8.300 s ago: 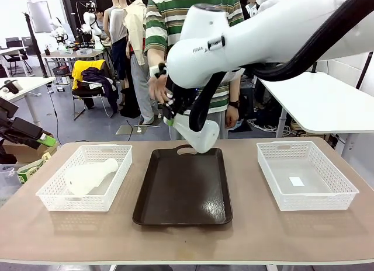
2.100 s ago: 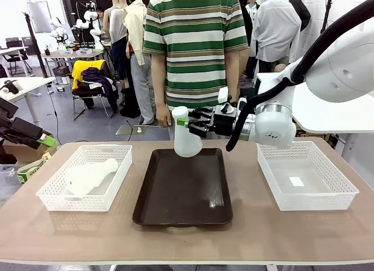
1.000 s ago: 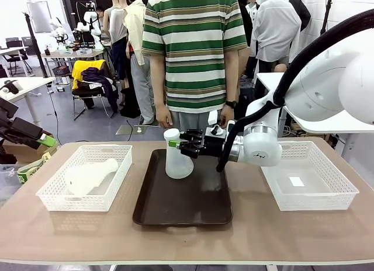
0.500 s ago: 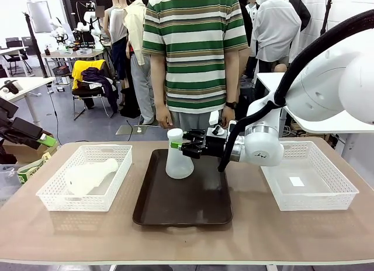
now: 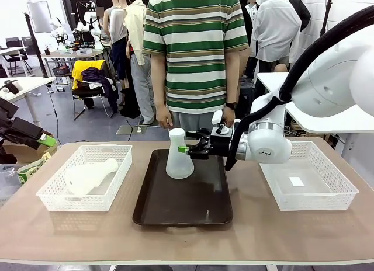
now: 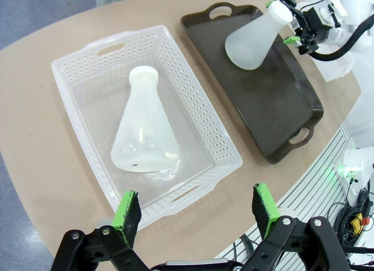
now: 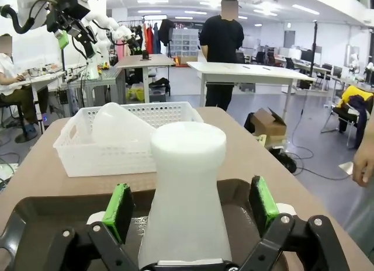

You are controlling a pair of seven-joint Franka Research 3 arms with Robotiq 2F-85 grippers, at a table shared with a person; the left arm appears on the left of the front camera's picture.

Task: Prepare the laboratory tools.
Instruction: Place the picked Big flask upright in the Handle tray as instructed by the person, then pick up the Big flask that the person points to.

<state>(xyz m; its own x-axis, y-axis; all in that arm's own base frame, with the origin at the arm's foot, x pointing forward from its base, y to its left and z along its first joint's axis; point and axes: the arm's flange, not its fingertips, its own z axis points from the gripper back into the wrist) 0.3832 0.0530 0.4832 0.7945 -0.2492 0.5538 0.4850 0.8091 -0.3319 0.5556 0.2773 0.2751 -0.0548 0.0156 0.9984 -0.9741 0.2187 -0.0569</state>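
Since half a second ago the right gripper (image 5: 188,149) has opened its jaws wide, so its green pads (image 7: 119,203) no longer press the neck of the translucent frosted-white conical flask (image 5: 178,157). In the right wrist view the jaws stand spread, with a gap on either side of the neck: released, holding nothing. The flask stands upright on its own on the dark brown rectangular tray (image 5: 187,204), in the tray's far left part, toward the far edge of the table (image 5: 263,236).

So one of the two tools looks delivered. The second flask (image 6: 143,134), of the same frosted plastic, lies on its side in the white lattice plastic basket (image 5: 76,202) near the table's left edge, touched by nothing. The left gripper (image 6: 196,207) hangs well above that basket's near side, fingers wide apart and empty. The other white basket (image 5: 307,202) by the right edge holds only a small white label.

By my reading the task is about half done. What is left is to clear the right arm away, then lift the lying flask and stand it on the tray beside the first.
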